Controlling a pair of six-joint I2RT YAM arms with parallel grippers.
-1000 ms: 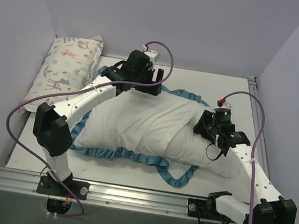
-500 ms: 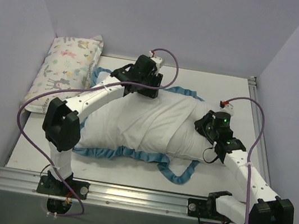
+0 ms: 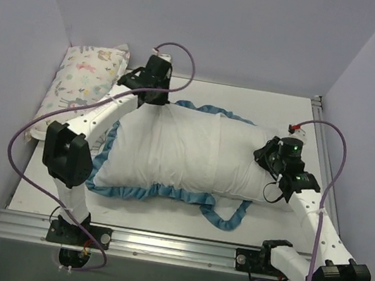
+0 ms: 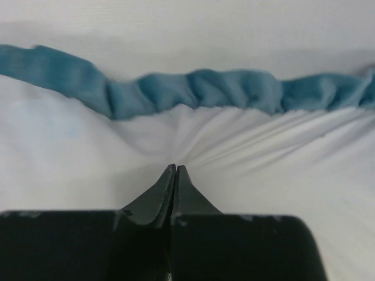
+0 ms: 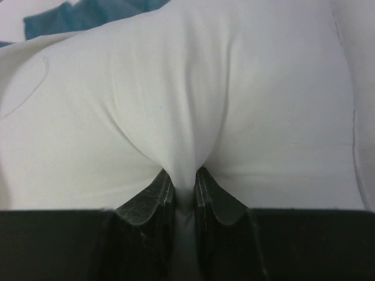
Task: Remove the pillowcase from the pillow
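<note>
The pillowcase [image 3: 172, 149] lies white side up across the table, its blue ruffle [image 4: 193, 91] running round the edge. My left gripper [image 3: 152, 101] sits at its far left corner. In the left wrist view this gripper [image 4: 174, 167] is shut on a pinch of white cloth just inside the ruffle, with creases fanning out from the tips. The plain white pillow [image 3: 258, 184] sticks out at the right end. There my right gripper [image 3: 271, 161] is shut on a thick fold of its white fabric [image 5: 184, 117], with the fold squeezed between the jaws [image 5: 184, 172].
A small pastel animal-print pillow [image 3: 81, 88] lies against the left wall. A loop of loose blue ruffle [image 3: 229, 215] trails toward the front metal rail [image 3: 171, 246]. Purple cables arch over both arms. Walls close in the table on three sides.
My left gripper has shut and moved left and toward the back, drawing the case's corner with it. My right gripper has shut and shifted slightly toward the back. The case now lies stretched flatter.
</note>
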